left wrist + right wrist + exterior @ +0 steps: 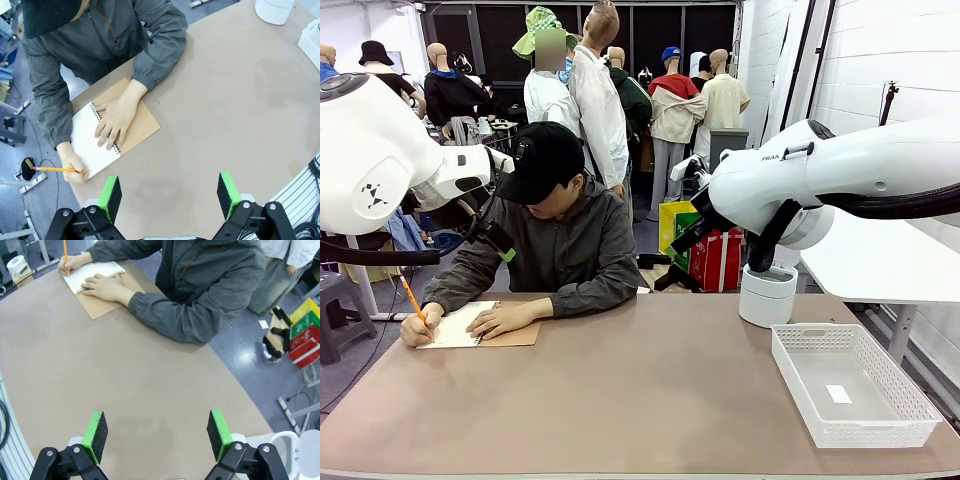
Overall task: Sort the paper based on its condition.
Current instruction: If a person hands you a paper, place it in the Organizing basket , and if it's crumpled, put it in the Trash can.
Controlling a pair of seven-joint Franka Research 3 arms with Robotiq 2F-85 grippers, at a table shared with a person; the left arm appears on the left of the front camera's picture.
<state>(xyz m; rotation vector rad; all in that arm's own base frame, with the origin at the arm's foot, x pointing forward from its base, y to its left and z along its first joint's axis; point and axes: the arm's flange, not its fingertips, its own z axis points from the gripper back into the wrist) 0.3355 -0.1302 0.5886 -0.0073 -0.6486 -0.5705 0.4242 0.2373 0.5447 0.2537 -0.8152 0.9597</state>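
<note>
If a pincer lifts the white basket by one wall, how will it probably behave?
The basket looks like thin perforated plastic, so probably light and a little flexible at the rim. It holds a small white label, so little weight inside; lifted by one wall it may tilt. On the smooth table it would likely slide rather than tip when pushed.

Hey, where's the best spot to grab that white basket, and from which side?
Probably the white basket's near long rim, from above, one finger inside and one outside: it stands upright and open-topped, with thin perforated walls. The right claw, open, is on that side.
</note>
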